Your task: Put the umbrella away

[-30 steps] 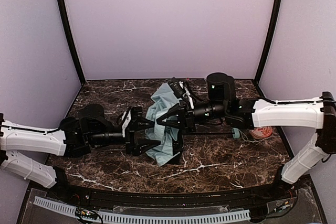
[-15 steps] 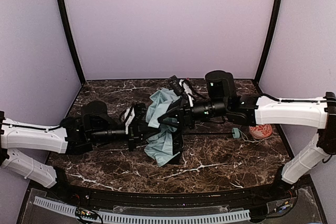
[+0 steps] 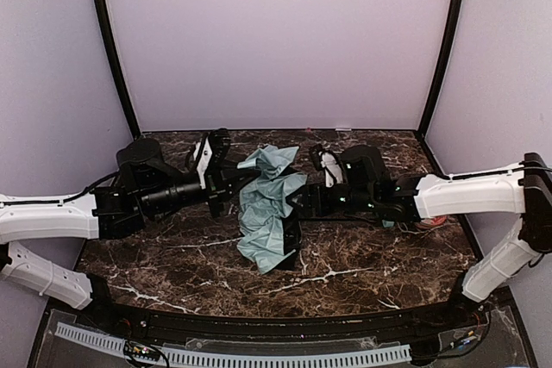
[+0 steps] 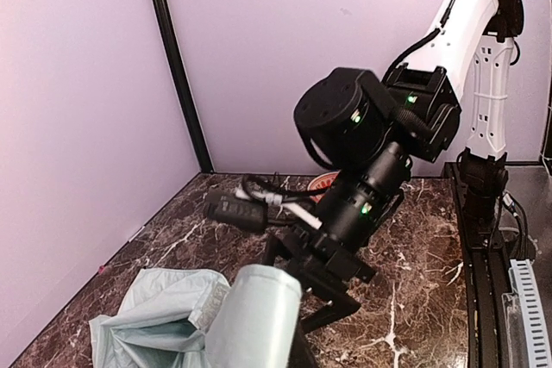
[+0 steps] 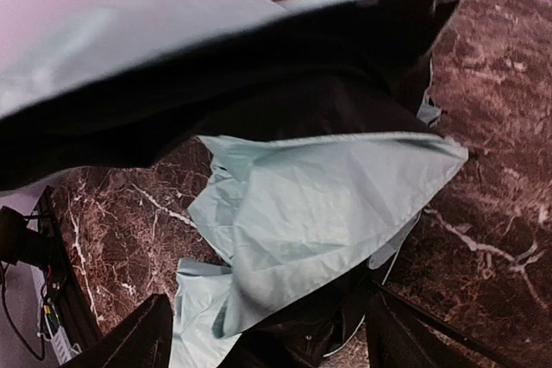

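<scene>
The right hand point(image 5: 267, 323) gapes around the umbrella point(image 3: 263, 213); the left hand point(image 3: 222, 184) cannot be judged. Loose cloth may slip and sprawl over the desk point(image 3: 362, 266).

Place: a robot test cell in a lab.
Walls: plain lilac panels point(image 3: 276, 40) close in behind and on both outer sides of the left tool point(image 3: 235, 184) and right tool point(image 3: 297, 206), joined by black posts point(image 3: 110, 49).
Surface: dark marble-look slab point(image 3: 362, 277) under both tools.
Rig: two white arms point(image 3: 52, 221) mounted nearer than the tools, with a slotted cable duct point(image 3: 259, 357) along the near edge.
</scene>
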Motion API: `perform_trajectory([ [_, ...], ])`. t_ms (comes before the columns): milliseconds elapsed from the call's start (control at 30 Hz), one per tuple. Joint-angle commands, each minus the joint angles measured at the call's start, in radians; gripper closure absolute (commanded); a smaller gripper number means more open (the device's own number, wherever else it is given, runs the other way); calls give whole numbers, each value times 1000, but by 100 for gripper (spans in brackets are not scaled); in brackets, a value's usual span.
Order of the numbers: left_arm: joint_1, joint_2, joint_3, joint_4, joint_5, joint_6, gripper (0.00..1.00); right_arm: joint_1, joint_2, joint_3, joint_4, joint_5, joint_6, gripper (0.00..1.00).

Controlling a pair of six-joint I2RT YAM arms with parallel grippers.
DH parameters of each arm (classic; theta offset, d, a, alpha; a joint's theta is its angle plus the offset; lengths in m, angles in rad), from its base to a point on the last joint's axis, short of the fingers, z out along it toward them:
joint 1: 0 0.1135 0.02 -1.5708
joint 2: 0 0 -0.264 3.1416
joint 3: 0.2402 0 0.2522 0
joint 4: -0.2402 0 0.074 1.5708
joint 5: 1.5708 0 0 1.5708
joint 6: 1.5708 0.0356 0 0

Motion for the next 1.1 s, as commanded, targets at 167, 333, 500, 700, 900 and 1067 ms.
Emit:
perform_trajectory([
  [167, -1, -69, 80, -72, -36, 39, 100, -51, 181, 128, 113, -176, 56, 84],
  [333, -1, -143, 104, -151, -90, 76, 100, -81, 142, 231, 131, -428, -104, 100],
  [500, -1, -211, 87, -215, -148, 90, 100, -94, 25, 236, 233, -818, -176, 100],
  [700, -2, -257, 91, -216, -42, 36, 100, -184, 66, 180, 404, -895, -63, 95],
  [900, -5, -263, 124, -211, -23, 29, 100, -305, 271, 120, 606, -856, 179, 97],
  [1067, -8, -256, 122, -241, -51, 23, 100, -341, 283, 179, 195, -531, -74, 100],
])
